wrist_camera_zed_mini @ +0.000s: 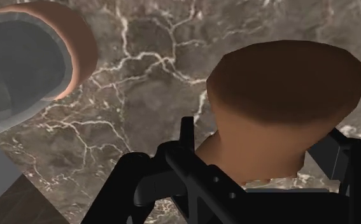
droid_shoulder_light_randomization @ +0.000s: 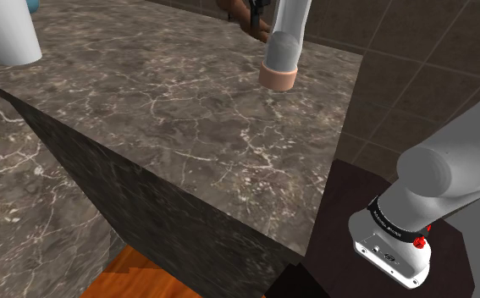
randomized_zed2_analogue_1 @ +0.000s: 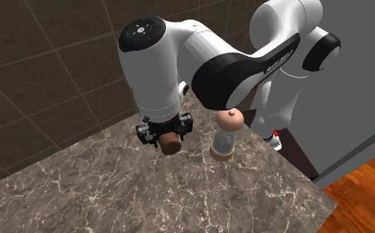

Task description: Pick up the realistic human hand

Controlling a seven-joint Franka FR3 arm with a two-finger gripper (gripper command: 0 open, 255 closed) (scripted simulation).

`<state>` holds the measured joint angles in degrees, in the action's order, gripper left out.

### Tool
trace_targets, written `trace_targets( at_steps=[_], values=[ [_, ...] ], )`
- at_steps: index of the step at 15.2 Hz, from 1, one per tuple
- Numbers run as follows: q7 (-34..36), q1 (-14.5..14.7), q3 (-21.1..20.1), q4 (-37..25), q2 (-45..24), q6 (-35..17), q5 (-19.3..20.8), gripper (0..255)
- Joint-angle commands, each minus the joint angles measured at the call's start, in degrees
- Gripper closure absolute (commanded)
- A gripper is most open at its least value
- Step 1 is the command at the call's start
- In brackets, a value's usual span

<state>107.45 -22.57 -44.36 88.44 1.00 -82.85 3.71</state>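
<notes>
Claw (randomized_zed2_analogue_1: 166,136) grips brown hand (wrist_camera_zed_mini: 281,108) over marble ctr (randomized_zed2_analogue_1: 113,192)

The white arm (randomized_zed2_analogue_1: 245,59) arches from the upper right of the second exterior view down to the frame's centre, with its wrist pointing straight down. Below the wrist hangs the black tool (randomized_zed2_analogue_1: 166,137), its fingers (wrist_camera_zed_mini: 172,168) clasping the brown human hand (wrist_camera_zed_mini: 287,95) between them.

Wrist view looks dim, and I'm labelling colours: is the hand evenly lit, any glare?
Wrist view: the hand is darker on its broad end and lighter near the gripper clasping it; no glare. Second exterior view: no distinct shadow under it on the counter. Shoulder view: the counter's side face is far darker than its top.
</notes>
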Motion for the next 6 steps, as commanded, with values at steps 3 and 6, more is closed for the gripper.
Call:
trace_targets(
  at_steps=[3, 6],
  values=[
    [0.65, 0.47, -0.51, -4.74, -1.6, 3.67, 1.09, 255],
    [0.87, 0.67, -0.67, -6.18, -2.17, 4.72, 1.49, 255]
  ],
)
